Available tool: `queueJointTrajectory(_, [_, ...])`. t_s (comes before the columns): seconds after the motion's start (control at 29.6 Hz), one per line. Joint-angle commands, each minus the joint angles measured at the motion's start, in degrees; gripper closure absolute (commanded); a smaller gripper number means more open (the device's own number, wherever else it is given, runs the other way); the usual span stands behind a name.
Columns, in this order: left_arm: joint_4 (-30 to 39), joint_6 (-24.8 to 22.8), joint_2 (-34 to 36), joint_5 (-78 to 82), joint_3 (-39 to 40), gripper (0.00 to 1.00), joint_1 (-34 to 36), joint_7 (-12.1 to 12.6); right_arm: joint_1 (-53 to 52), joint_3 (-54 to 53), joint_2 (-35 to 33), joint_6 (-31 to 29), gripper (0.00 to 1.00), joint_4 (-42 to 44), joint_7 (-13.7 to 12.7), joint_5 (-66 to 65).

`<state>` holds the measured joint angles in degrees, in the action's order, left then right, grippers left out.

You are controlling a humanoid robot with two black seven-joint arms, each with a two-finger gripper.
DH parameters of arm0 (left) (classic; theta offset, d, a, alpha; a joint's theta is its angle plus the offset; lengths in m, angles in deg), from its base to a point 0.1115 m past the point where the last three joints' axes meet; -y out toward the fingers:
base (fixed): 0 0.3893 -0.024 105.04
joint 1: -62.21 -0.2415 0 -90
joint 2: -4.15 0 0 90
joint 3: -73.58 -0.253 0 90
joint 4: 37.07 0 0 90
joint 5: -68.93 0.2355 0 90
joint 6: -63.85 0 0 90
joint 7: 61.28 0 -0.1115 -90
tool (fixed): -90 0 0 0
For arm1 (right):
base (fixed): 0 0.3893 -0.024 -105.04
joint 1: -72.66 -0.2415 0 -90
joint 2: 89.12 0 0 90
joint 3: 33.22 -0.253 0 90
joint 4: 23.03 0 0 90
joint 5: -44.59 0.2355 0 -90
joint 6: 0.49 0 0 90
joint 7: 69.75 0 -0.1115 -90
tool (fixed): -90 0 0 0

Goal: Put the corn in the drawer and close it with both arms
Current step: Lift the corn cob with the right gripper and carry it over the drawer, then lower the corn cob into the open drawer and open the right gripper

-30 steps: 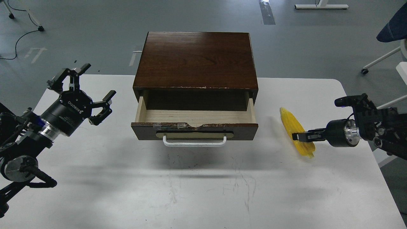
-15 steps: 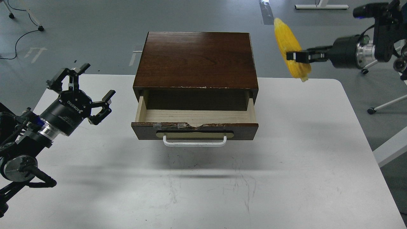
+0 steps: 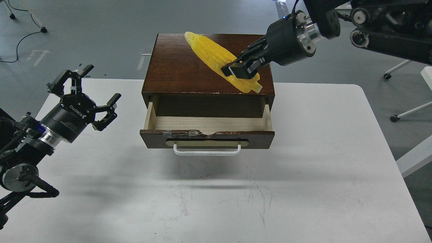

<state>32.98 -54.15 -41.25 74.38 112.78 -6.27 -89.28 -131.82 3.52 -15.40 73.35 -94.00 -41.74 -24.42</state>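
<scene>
Yellow corn [image 3: 211,54] aloft above open brown drawer [image 3: 206,130].

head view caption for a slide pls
Right gripper carries the corn above the open drawer; left gripper waits open.

corn [image 3: 211,54] above cabinet [image 3: 189,71] | drawer [image 3: 206,130] in front, on table [image 3: 303,175]
</scene>
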Motion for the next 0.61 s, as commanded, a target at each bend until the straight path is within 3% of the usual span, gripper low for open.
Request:
queueJointTrajectory(0.0, [0.0, 0.0, 0.1, 0.0, 0.0, 0.0, 0.0, 0.0, -0.1, 4.3, 5.7, 4.3, 0.83, 1.1, 0.0, -1.9])
queueJointTrajectory(0.3, [0.0, 0.0, 0.2, 0.0, 0.5, 0.0, 0.0, 0.0, 1.7, 11.5, 16.3, 11.1, 0.79, 9.4, 0.0, -5.8])
queueJointTrajectory(0.44, [0.0, 0.0, 0.8, -0.1, 0.8, 0.0, 0.0, 0.0, 3.2, 11.6, 16.3, 11.4, 0.66, 9.7, 0.0, -5.4])
queueJointTrajectory(0.51, [0.0, 0.0, 0.9, -0.1, 0.9, 0.0, 0.0, 0.0, 3.5, 11.7, 16.3, 11.4, 0.52, 9.8, 0.0, -5.4])
queueJointTrajectory(0.57, [0.0, 0.0, 0.9, -0.1, 0.9, 0.0, 0.0, 0.0, 3.6, 11.7, 16.3, 11.4, 0.44, 9.7, 0.0, -5.3])
